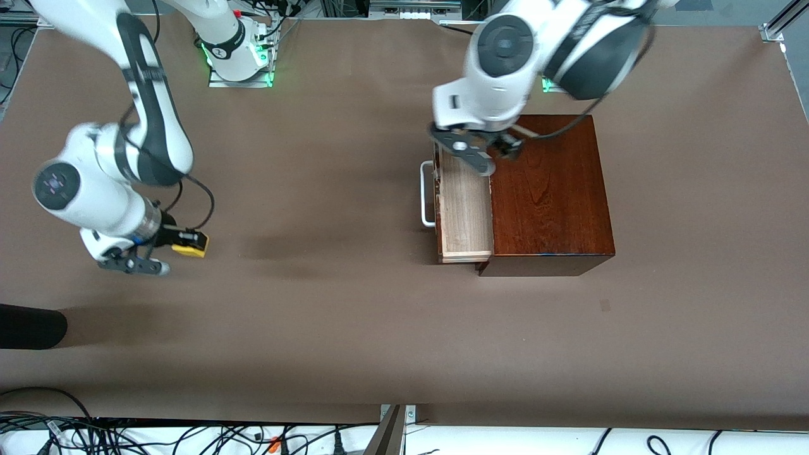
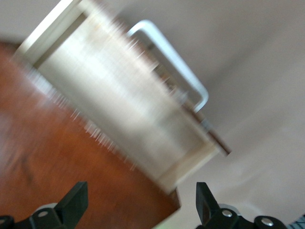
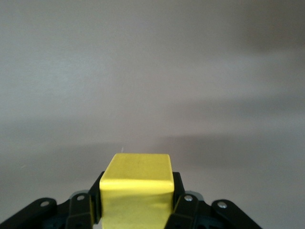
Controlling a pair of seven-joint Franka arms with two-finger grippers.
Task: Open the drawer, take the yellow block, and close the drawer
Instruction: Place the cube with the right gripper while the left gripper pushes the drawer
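the right gripper (image 3: 136, 202) is squeezed shut on the yellow block (image 3: 137, 191), up over the bare table (image 1: 328, 316) at the right arm's end. the left gripper (image 2: 140, 205) hangs wide open, holding nothing, over the pulled-out drawer (image 1: 464, 202).

The right arm is reaching down from its base and bending low over the table toward its own end, its right gripper (image 3: 137, 210) hanging well above the surface with the fingers (image 3: 183, 202) clamping a yellow block (image 3: 137, 183). The left arm is bending forward from its base, its wrist pointing down. The left gripper (image 2: 138, 210) is hanging over a drawer (image 1: 464, 208) with its fingers (image 2: 74, 202) spreading wide apart, gripping nothing.
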